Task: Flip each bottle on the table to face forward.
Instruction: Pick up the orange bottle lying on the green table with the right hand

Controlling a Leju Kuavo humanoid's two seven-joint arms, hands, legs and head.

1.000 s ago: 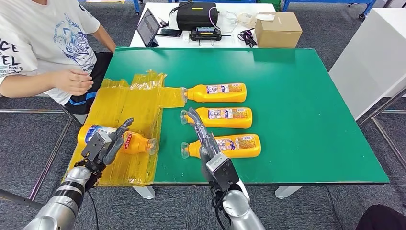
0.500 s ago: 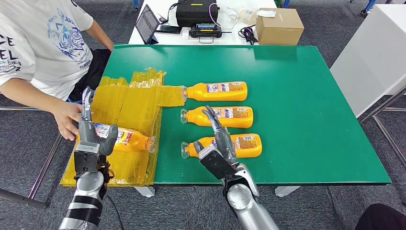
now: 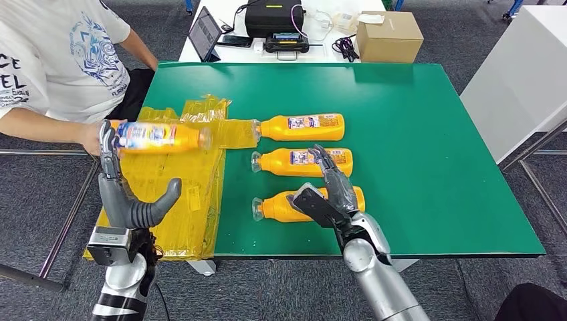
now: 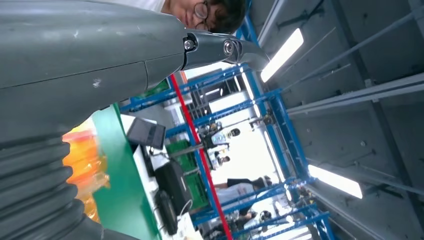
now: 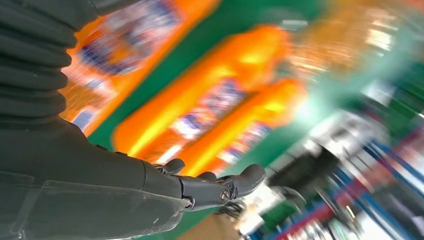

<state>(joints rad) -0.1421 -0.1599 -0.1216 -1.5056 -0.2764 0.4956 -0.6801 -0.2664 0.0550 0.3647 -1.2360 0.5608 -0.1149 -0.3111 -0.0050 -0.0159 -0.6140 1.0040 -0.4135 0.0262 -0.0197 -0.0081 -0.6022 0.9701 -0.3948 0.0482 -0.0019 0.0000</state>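
Three bottles lie in a column on the surface, caps pointing left: the far bottle, the middle bottle just before it, and the near bottle closest to the front edge. Left of them sits the crinkled sheet, overhanging the surface's left side. Above that sheet, a fourth bottle lies sideways in a person's hand. Behind the surface, a second table carries a cardboard box.

Cardboard box, tablet on white table.
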